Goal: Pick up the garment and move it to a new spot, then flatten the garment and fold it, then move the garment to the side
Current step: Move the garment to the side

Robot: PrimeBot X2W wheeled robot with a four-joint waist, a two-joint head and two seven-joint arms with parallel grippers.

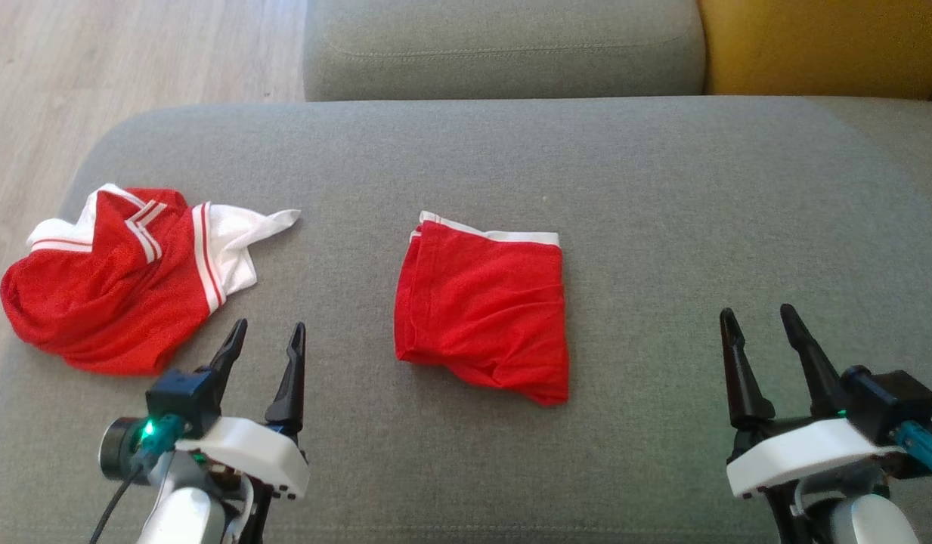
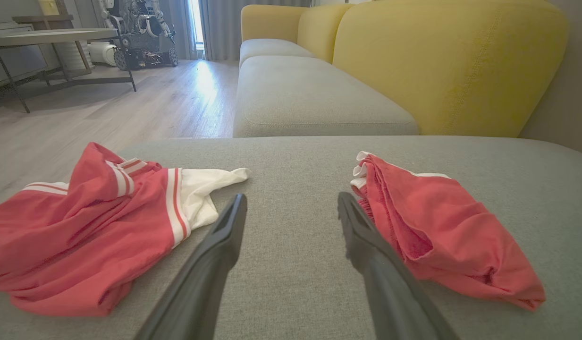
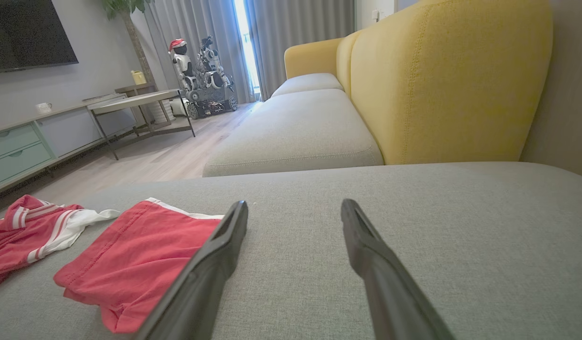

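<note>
red folded garment (image 1: pixel 482 310) lies on grey cushion (image 1: pixel 662 189).

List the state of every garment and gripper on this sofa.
red shorts: folded, lying flat in the middle of the grey cushion.
red-and-white garment: crumpled in a heap near the cushion's left edge.
left gripper: open, empty, between the two garments.
right gripper: open, empty, right of the shorts.

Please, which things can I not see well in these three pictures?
- Head view: the crumpled garment bunches over itself, so its kind is unclear.
- Right wrist view: the left edge cuts off that garment; the right gripper covers part of the folded garment.
- Left wrist view: the left gripper hides the folded garment's near edge.
</note>
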